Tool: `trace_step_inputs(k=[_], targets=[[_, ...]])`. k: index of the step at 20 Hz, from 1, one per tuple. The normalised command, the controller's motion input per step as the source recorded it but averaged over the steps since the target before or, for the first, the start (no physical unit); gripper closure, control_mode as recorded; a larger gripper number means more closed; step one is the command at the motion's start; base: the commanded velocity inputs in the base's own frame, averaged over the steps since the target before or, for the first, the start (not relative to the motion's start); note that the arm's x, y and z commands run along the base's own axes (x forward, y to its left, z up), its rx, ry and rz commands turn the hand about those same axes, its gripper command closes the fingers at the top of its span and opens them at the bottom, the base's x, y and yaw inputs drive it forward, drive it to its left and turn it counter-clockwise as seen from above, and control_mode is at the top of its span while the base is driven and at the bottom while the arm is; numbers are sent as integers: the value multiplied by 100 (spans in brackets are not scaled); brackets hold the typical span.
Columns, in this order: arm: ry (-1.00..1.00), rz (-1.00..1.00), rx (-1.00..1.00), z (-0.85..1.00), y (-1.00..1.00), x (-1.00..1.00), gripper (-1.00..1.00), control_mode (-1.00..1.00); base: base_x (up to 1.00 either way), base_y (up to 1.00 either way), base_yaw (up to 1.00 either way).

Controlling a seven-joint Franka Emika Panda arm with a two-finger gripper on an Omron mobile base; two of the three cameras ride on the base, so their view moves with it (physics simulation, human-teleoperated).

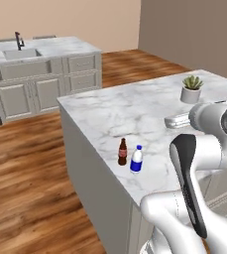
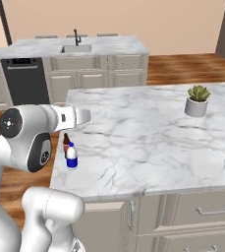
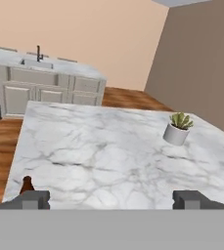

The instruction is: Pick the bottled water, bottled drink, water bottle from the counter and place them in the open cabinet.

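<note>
Showing gripper wide open, hand view; bottled water beside bottled drink.

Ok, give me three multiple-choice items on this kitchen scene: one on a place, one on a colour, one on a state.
1. Where does the bottled water stand?
A. beside the bottled drink, near the counter edge
B. by the potted plant
C. on the floor

2. The bottled drink's cap is
A. white
B. dark brown
C. green

3. The gripper is
A. shut on a bottle
B. open, empty
C. shut, empty

Answers: 1 A, both base views show the pair together; 2 B, left base view; 3 B, fingers stand wide apart.
</note>
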Motion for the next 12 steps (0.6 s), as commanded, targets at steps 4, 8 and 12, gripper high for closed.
trace_step_inputs(k=[4,8,12], targets=[[0,0,0,0,0,0,-100,100,11,18,-10],[0,0,0,0,0,0,-100,100,0,0,0],[2,4,0,-11,3,0,-100,-100,0,1,1]])
